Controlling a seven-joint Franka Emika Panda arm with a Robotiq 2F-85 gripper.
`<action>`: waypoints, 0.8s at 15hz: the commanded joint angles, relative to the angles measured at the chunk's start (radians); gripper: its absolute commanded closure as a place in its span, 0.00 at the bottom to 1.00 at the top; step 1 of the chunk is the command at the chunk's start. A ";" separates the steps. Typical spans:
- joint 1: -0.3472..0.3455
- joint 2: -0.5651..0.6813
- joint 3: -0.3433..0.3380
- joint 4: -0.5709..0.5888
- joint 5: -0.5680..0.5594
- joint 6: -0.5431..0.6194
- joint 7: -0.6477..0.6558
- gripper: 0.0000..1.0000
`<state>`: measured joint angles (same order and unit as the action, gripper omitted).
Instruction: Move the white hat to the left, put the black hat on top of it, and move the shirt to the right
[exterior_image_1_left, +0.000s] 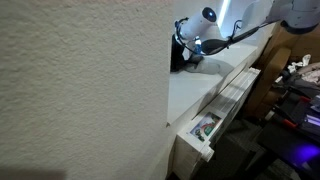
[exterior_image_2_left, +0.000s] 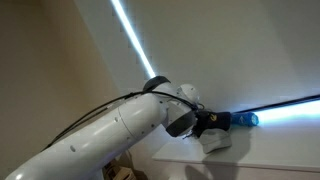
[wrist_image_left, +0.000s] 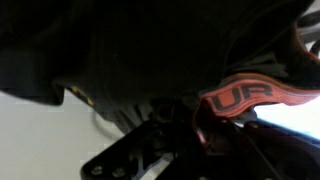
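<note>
In both exterior views my gripper (exterior_image_1_left: 187, 54) (exterior_image_2_left: 207, 127) is low over the white table (exterior_image_1_left: 200, 90), close to the wall. A dark mass (exterior_image_1_left: 179, 60), seemingly the black hat, lies right under it. A pale crumpled cloth, the white hat (exterior_image_2_left: 216, 141), lies just below the gripper. The wrist view is filled with black cloth (wrist_image_left: 130, 50) pressed close, with an orange band lettered "UR" (wrist_image_left: 255, 97) beside it. I cannot tell whether that cloth is the hat or the shirt. The fingers are dark against it, so their gap is unreadable.
A textured wall (exterior_image_1_left: 80, 90) bounds the table on one side. A bright blue item (exterior_image_2_left: 245, 120) lies past the gripper. An open drawer with colourful bits (exterior_image_1_left: 205, 128) sticks out below the table's edge. Dark equipment (exterior_image_1_left: 295, 95) stands beyond the table.
</note>
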<state>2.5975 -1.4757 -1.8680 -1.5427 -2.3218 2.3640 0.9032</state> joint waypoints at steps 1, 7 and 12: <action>-0.090 0.070 0.095 -0.212 -0.216 -0.117 0.075 1.00; -0.201 0.320 0.207 -0.446 -0.297 -0.227 0.189 0.99; -0.452 0.580 0.335 -0.627 -0.295 -0.274 0.454 0.99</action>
<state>2.3250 -1.0912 -1.5883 -2.0252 -2.6164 2.1127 1.1845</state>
